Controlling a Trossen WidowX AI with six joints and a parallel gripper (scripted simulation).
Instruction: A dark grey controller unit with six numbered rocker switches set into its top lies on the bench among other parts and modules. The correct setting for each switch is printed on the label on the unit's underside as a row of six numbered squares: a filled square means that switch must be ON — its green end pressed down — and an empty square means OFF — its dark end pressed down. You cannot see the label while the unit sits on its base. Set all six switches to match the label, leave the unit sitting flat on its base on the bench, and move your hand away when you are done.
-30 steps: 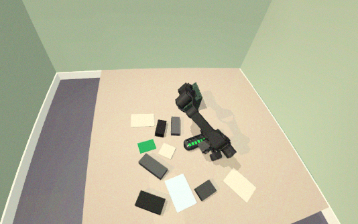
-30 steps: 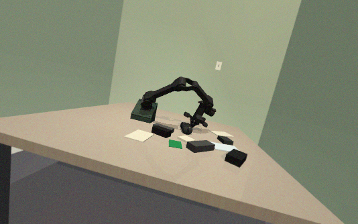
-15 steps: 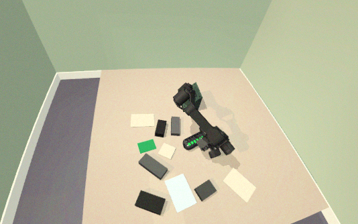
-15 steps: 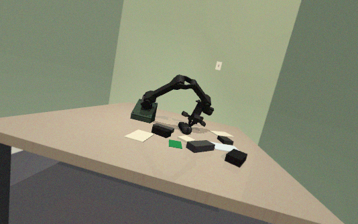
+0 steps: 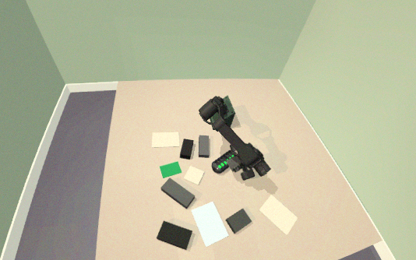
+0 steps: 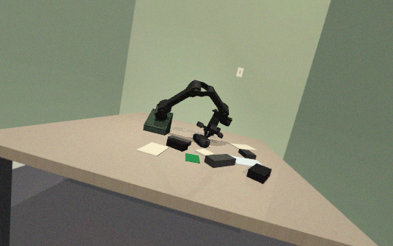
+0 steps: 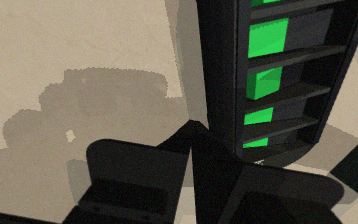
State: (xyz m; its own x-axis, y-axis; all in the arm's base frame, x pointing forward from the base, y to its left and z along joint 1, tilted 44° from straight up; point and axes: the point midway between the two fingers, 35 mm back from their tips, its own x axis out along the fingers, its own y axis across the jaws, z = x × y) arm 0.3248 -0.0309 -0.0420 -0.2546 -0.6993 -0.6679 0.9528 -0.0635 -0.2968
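The dark grey controller unit (image 5: 217, 168) (image 6: 201, 141) (image 7: 221, 65) sits on the bench with its switches facing up, so its label is hidden. Green switch ends show in a row in the top view. The wrist view shows several rockers, with green ends on the left and dark ends on the right; one green end there shows a darker side face. Switch numbers are not readable, and part of the row is out of the wrist view. My gripper (image 5: 232, 166) (image 6: 207, 136) (image 7: 193, 125) is shut and empty. Its tips are low beside the unit's long side, near one end; contact cannot be told.
Dark blocks (image 5: 178, 193) (image 5: 174, 235) (image 5: 238, 220) (image 5: 186, 149) and a grey block (image 5: 203, 146) lie around. Flat pieces are a green card (image 5: 170, 170) (image 6: 192, 158), cream sheets (image 5: 165, 139) (image 5: 194, 175) (image 5: 278, 215) and a pale blue sheet (image 5: 210, 223).
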